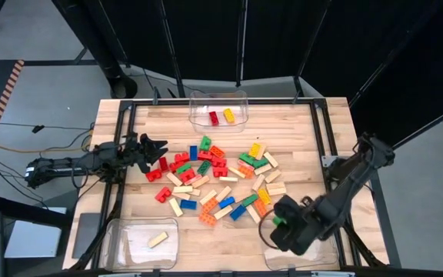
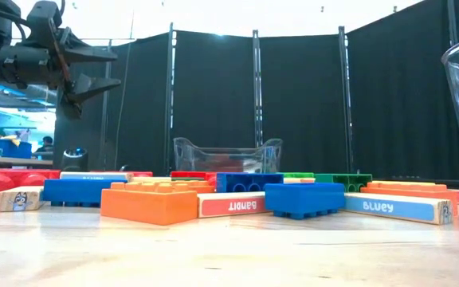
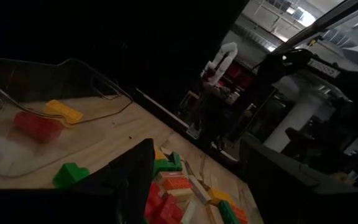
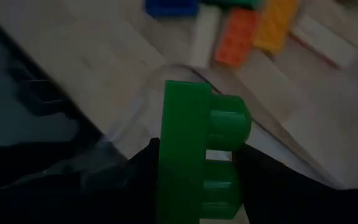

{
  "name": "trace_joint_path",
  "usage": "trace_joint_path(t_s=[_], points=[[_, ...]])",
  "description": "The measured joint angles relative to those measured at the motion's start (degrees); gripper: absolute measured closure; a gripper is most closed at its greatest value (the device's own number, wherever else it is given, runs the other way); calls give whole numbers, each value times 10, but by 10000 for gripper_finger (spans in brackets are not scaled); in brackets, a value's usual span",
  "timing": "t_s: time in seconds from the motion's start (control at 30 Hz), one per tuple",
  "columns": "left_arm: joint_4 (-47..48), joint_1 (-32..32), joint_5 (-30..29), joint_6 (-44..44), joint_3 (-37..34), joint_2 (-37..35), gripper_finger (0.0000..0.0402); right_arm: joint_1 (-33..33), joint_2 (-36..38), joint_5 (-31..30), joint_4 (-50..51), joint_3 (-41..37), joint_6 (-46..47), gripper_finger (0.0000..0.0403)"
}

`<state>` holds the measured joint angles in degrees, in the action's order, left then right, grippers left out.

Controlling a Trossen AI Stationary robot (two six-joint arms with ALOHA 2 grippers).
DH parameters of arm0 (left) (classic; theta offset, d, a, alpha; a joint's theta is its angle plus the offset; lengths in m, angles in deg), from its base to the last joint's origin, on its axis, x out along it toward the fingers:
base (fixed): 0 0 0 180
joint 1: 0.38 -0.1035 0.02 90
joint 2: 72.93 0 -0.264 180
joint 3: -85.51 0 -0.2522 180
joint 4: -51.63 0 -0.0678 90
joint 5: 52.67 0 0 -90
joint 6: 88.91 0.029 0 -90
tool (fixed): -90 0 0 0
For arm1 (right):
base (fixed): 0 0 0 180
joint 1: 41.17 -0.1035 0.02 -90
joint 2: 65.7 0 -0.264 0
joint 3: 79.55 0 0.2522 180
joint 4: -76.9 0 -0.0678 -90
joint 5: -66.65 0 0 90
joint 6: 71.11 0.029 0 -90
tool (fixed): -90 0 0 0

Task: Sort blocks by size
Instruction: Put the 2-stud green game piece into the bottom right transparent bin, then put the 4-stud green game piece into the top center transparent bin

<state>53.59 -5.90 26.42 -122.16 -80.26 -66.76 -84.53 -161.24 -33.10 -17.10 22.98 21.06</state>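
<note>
Your right gripper [image 1: 281, 221] hangs over the near right corner of the bench, its jaws clamped on a small green studded plastic brick [image 4: 201, 155]. It sits above the rim of the clear plastic bin [image 1: 302, 258] in that corner. The step in hand, as I judge it, is dropping this brick into that bin.

To do it well, carry the brick fully past the bin's wall before you let go; in the right wrist view the curved clear rim runs right under the brick, so a release here could catch the edge and tip the brick back onto the wooden bench [image 1: 175, 119]. Lower it a little, then part the jaws cleanly and lift straight up.

Your left gripper [image 1: 154, 148] waits with its jaws spread wide and nothing between them, above the left side of the bench, just beside the pile of red, green, blue, yellow and orange bricks and pale wooden bars [image 1: 221, 181] spread across the middle. Keep it there until the right arm clears.

The far-edge bin [image 1: 218, 110] holds a red and a yellow brick; the near-left bin [image 1: 141, 242] holds one wooden bar.
</note>
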Motion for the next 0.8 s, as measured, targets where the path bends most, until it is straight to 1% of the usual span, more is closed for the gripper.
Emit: trace_joint_path(t_s=[0.1,0.27,0.3,0.4,0.47,0.53,0.6,0.7,0.8], points=[[0,0,0,0,0,0,156,-8,-21,15,18,0,26,225],[0,0,0,0,0,0,156,-5,-59,38,21,0,-8,224],[0,0,0,0,0,0,156,-2,-65,50,21,0,-14,211],[-3,0,0,0,0,0,156,6,-84,83,22,0,-21,124],[-2,0,0,0,0,0,156,9,-89,98,21,-1,-22,74],[-2,0,0,0,0,0,156,12,-90,101,21,1,-22,46],[-3,0,0,0,0,0,156,16,-84,103,19,1,-25,38],[-3,0,0,0,0,0,156,31,-52,90,19,1,-33,50],[-3,0,0,0,0,0,156,60,-13,31,27,2,-46,70]])
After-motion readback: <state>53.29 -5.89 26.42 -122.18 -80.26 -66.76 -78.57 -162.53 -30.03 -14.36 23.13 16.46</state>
